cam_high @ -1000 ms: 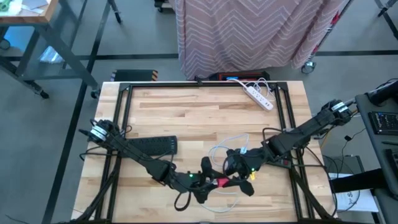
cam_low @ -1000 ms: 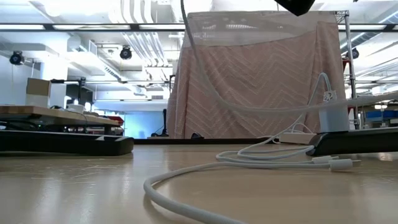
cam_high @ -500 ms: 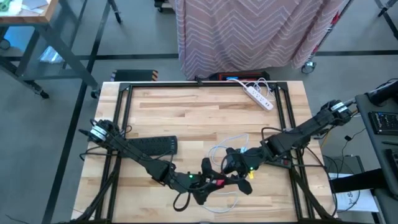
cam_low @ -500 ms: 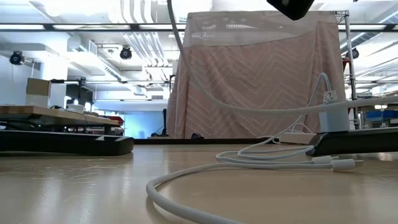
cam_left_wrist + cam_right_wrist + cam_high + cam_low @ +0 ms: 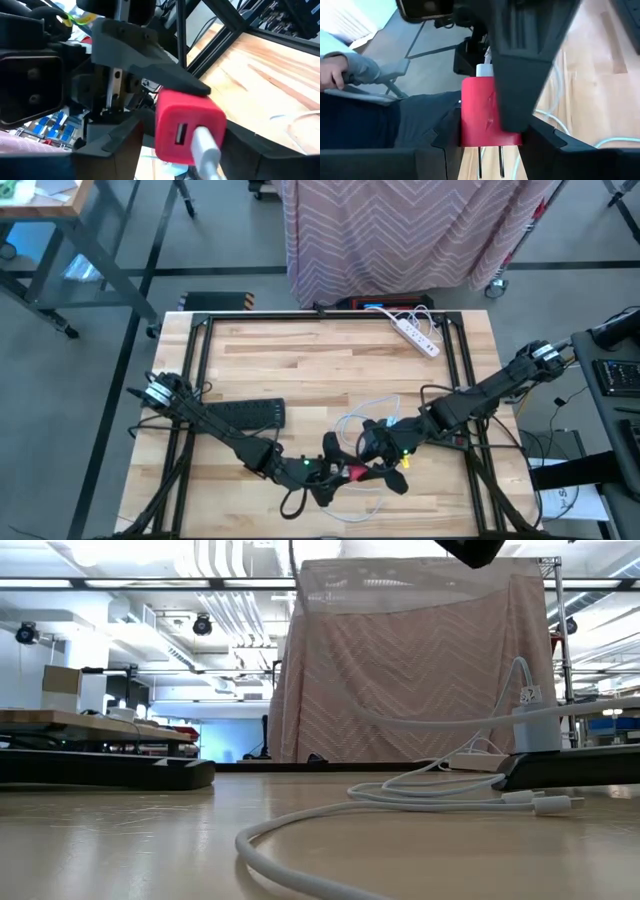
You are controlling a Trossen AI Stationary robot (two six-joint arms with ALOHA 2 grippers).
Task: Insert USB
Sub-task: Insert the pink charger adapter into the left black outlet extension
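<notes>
A red USB charger block [image 5: 187, 125] hangs above the table's near middle [image 5: 355, 472], with my right gripper [image 5: 490, 145] shut on it. Its port face [image 5: 179, 135] is turned toward my left gripper [image 5: 182, 160]. The white cable's plug [image 5: 206, 145] sits at the port, between my left gripper's fingers, which stand wider apart than the plug. From the plug the white cable [image 5: 400, 790] runs down, and its loops lie on the table [image 5: 370, 415]. In the high view the two grippers meet nose to nose [image 5: 345, 470]. My left gripper has the white plug [image 5: 210, 150] between its spread fingers; whether either finger touches it, I cannot tell. My right gripper pinches the red charger's two opposite sides [image 5: 467, 125] between its fingers, coming from the table's right and slanting down. The charger is lifted clear, and its two prongs [image 5: 490, 162] point back toward the wrist.
A white power strip [image 5: 418, 335] lies at the table's far edge and a black strip [image 5: 250, 415] at the left. A cloth-covered cart [image 5: 420, 230] stands behind the table. A person's hand and sleeve [image 5: 350, 70] show beyond the table's edge.
Both arms have kept their places. In the low view the hanging stretch of the white cable has swung a little to one side and back.
</notes>
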